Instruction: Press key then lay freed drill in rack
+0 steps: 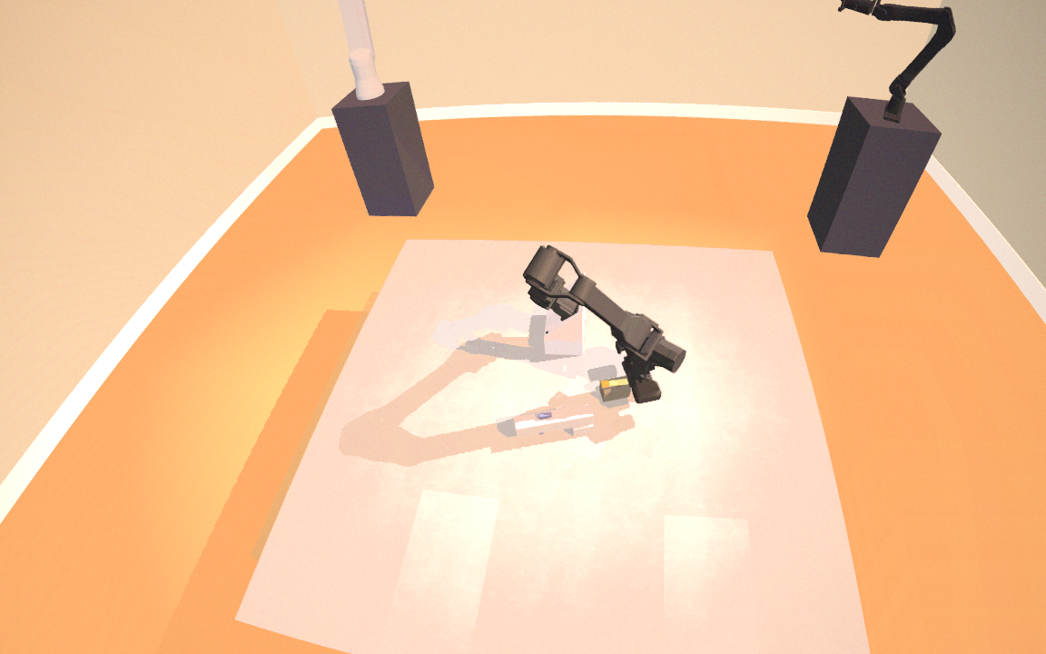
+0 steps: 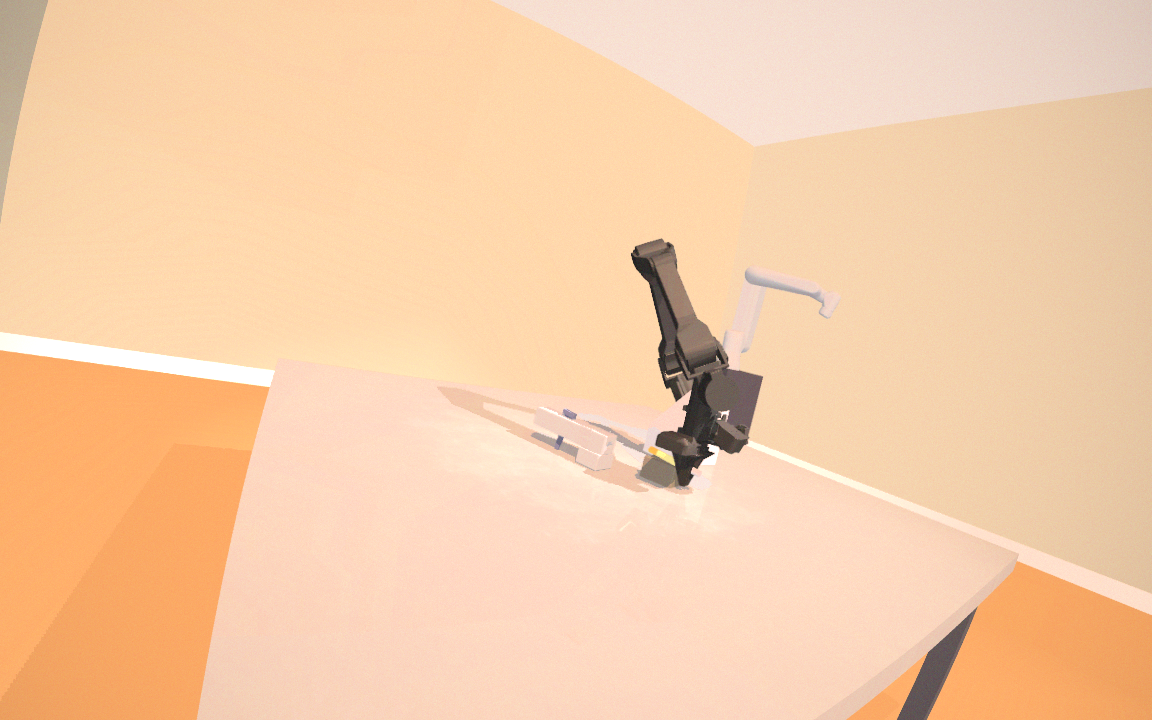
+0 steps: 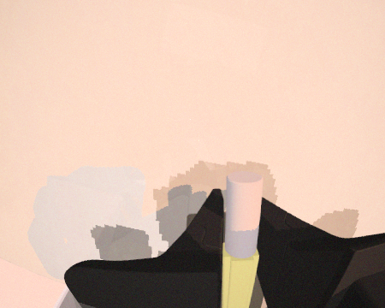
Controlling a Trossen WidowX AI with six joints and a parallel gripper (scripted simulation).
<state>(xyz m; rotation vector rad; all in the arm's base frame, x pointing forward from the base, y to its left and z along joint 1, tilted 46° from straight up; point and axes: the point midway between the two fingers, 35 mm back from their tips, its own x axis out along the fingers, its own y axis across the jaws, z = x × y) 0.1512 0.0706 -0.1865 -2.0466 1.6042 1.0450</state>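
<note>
Right of center in the top view, we have the arm (image 1: pixel 609 311) (image 2: pixel 677 300) reaching down toward the counter (image 1: pixel 576 569) (image 2: pixel 473 582) (image 3: pixel 158 85), its pincer (image 1: pixel 631 385) (image 2: pixel 688 474) (image 3: pixel 228 195) closed to a narrow gap on what looks like the drill (image 1: pixel 616 381) (image 2: pixel 661 454) (image 3: pixel 240 274)! And look at the wrist view: a pale cylindrical end stands up between the dark fingers at lower center, yellow body beneath it. The yellow length lies across the top of a dark block (image 1: pixel 615 394) (image 2: pixel 655 471), orange end to the left; how deep it sits, we can't tell.

Over to the block's left in both wide views, near it and apart, there's the white bar (image 1: pixel 555 423) (image 2: pixel 571 428), a small blue piece (image 1: pixel 544 415) (image 2: pixel 568 413) at its top. Which part is the key? Too small to call.

Up at the back of the top view, two dark pedestals (image 1: pixel 384 163) (image 1: pixel 876 179): a white arm (image 1: pixel 367 81) (image 2: pixel 786 282) upper left, another black arm (image 1: pixel 927 56) upper right, both well apart from the action.
</note>
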